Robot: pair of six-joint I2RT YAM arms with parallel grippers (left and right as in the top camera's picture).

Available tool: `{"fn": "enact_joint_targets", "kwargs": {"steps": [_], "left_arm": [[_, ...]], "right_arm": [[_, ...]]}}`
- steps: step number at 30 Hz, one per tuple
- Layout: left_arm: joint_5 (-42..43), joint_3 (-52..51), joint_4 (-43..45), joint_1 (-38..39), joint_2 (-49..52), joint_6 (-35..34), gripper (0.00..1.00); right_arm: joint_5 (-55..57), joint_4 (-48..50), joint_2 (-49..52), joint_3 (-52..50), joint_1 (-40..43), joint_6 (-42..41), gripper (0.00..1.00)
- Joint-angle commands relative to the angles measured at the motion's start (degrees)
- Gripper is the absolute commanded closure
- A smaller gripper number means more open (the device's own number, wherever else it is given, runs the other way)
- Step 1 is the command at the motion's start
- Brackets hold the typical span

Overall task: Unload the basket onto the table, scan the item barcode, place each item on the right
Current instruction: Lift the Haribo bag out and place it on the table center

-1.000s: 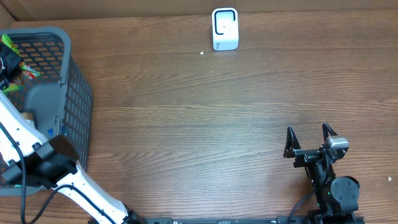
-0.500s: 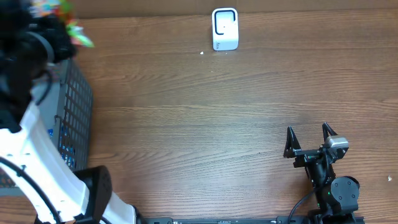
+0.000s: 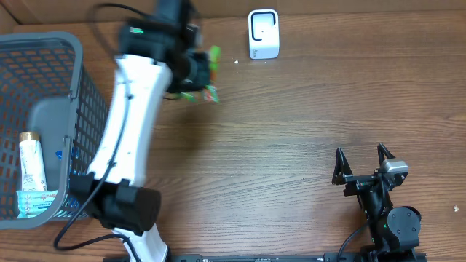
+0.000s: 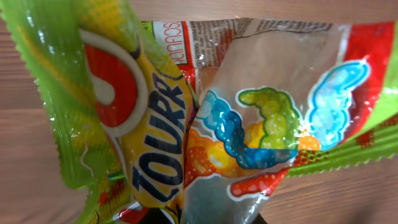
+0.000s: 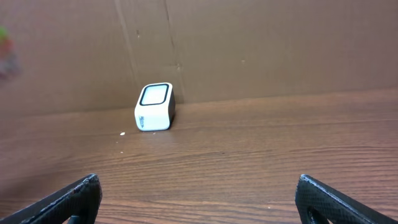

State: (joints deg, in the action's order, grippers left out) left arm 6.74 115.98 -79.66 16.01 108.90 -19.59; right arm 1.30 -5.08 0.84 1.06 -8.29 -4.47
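Since the earlier frame, the candy bag (image 3: pixel 212 54) has been carried out of the basket (image 3: pixel 81 109) and across the table (image 3: pixel 291 124) towards the scanner (image 3: pixel 263 33). It is held clamped in the left gripper (image 3: pixel 189 71), whose jaws are closed tight on the crumpled film. The bag is seen in the air, clear of the table. In the overhead view both bag and gripper are blurred, so the exact pinch point cannot be told.

In the left wrist view the candy bag (image 4: pixel 205 124) fills nearly the whole frame just ahead of the gripper. Green crimped edges, a yellow and red panel with dark blue lettering, and a clear window with printed gummy worms are seen. The film is folded and twisted, and no barcode can be made out on the side shown.

Relative to the left gripper, the scanner is placed beyond the bag, near but apart from it, by the cardboard wall (image 5: pixel 249 43). The basket is left well behind the gripper, at the table's far-left edge, with a tube (image 3: pixel 30 160) lying inside.

The right gripper (image 3: pixel 362 161) is parked well apart from the bag, near the table's front edge, with its jaws spread wide and nothing between them. In the right wrist view the right gripper (image 5: pixel 196 190) is pointed at the scanner (image 5: pixel 155 107), and a blurred trace of the bag (image 5: pixel 5 46) is caught at the left edge.
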Motion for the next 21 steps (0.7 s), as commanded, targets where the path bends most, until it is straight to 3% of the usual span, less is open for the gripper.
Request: {"fn": "enact_joint_targets", "kwargs": {"steps": [1,8,9,12,15,18,21], "left_arm": [[1.7,-8.8,6.8,4.6,-1.3,-6.6,0.96],[1.9,-24.2,21.9,10.1,-1.3,-15.4,0.96],[2.0,-25.5,23.1,10.5,-1.3,-15.4,0.91],[2.1,-27.7,24.3,11.1,-1.3,-15.4,0.48],[2.3,-27.7,24.0,11.1,-1.4,-14.4,0.26],[3.4,-25.3,22.1,10.7,-1.7,-11.6,0.18],[1.5,-17.9,15.8,9.7,-2.1,-9.5,0.18]], "right_arm": [[-0.3,0.4,-0.7,-0.6,-0.2,0.0,0.0],[-0.3,0.4,-0.7,-0.6,-0.2,0.0,0.0],[-0.3,0.4,-0.7,-0.6,-0.2,0.0,0.0],[-0.3,0.4,-0.7,-0.6,-0.2,0.0,0.0],[-0.3,0.4,-0.7,-0.6,-0.2,0.0,0.0],[-0.3,0.4,-0.7,-0.6,-0.2,0.0,0.0],[-0.3,0.4,-0.7,-0.6,-0.2,0.0,0.0]]}}
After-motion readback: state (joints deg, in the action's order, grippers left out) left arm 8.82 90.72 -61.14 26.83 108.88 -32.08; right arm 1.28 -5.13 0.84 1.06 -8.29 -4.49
